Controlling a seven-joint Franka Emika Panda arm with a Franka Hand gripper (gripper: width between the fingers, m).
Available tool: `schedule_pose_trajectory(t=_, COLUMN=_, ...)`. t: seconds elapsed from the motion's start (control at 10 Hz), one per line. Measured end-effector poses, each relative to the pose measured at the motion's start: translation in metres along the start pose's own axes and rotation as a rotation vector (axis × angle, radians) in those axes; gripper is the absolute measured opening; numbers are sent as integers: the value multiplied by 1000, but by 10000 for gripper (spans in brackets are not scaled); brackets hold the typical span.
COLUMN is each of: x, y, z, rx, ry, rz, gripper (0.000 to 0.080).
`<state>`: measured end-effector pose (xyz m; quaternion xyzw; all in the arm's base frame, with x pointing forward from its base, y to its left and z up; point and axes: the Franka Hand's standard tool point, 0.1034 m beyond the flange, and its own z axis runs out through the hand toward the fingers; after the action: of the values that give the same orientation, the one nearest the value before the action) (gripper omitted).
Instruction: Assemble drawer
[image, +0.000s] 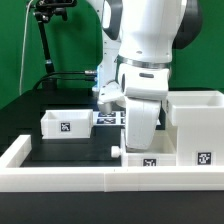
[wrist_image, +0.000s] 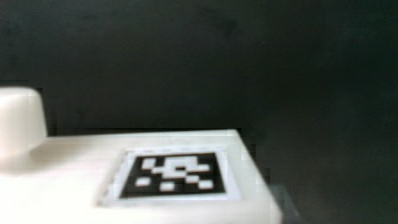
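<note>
**Gripper over the second tray, case at the frame's right**

Exterior view, read from the left. At centre left of the frame a small tray (image: 64, 123) stands on the black table (image: 75, 150) with its tag toward the camera, well apart from the other parts. At mid frame a strip of the marker board (image: 107, 118) shows behind the arm (image: 145, 50). Just right of centre the gripper (image: 140, 142) hangs directly over the second tray (image: 150, 159). That tray sits at lower centre with its knob (image: 117, 151) toward the frame's left. At the right edge stands the large case (image: 196, 125), just beside that tray.

The hand's body hides the fingers here, and the wrist view shows none. From where I stand I cannot tell whether the gripper is released or clenched, or whether it touches the tray. The wrist view gives only a tagged white face of the tray, with the knob close beside it.

The step in hand appears to be bringing this tray to the case. To do it well:
- Carry the tray in a closed grip and keep it level.
- Line the tray up with the case's opening before pushing; a tilted tray would likely jam.
</note>
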<state>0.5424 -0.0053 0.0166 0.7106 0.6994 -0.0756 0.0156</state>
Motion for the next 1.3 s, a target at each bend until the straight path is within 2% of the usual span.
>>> schedule_pose_trajectory(t=0.9, x=-1, y=0, z=0, rx=0, ry=0, rz=1, gripper=44)
schedule_pose_trajectory(t=1.0, x=0, y=1, z=0, rx=-6, ry=2, rz=1, gripper=44)
schedule_pose_trajectory(t=1.1, x=1, y=2, z=1, rx=-29, ry=10, rz=2, gripper=44)
schedule_pose_trajectory(t=1.2, x=0, y=1, z=2, rx=-30, ry=10, rz=2, gripper=44)
schedule_pose_trajectory(t=1.3, x=3, y=2, z=3, rx=-67, ry=23, rz=9, gripper=44)
